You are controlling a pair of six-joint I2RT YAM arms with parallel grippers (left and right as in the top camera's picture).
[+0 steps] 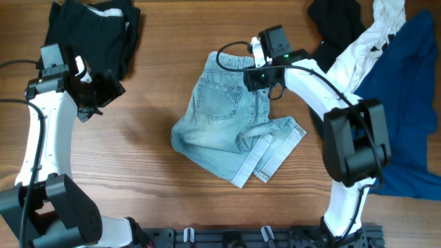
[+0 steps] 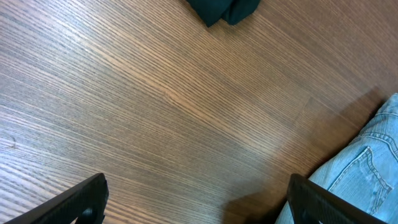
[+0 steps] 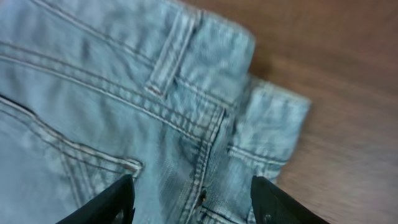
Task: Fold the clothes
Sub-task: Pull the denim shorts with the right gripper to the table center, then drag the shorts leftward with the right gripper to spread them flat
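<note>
Pale-blue faded denim shorts (image 1: 224,114) lie mid-table on the brown wood-grain table (image 1: 138,165). Back side is up with a stitched back pocket showing. Waistband (image 3: 93,31) is toward the far edge, legs toward the near edge. Right-hand leg is rumpled, its cuff turned over on itself.

Right gripper (image 1: 256,77) sits over the waistband, right of its middle. Its wrist view shows the two fingers spread, denim and a belt loop (image 3: 168,59) below, nothing pinched: released. Can't tell if the tips touch cloth.

Left gripper (image 1: 103,89) hangs over bare wood, well left of the shorts, jaws wide apart, empty. Its wrist view shows wood, the shorts' edge at lower right and a dark fabric corner (image 2: 224,9) at top.

Other clothes:
- black garment pile (image 1: 89,31), far left
- black fabric (image 1: 337,24), white fabric (image 1: 368,38) and deep-blue fabric (image 1: 406,89), heaped far right

Handling, as judgement:
- Denim is soft but heavier and stiffer than the thin cloth, not slippery, not fragile, and should hold a crease.
- Thick seams at the waistband and hems look like the firm holds; a mid-panel pinch would likely bunch it.
- Best hold is probably a waistband corner plus the same-side hem.
- Fold looks not yet begun.
- The rumpled cuff may need smoothing first, or it gets trapped in the fold.
</note>
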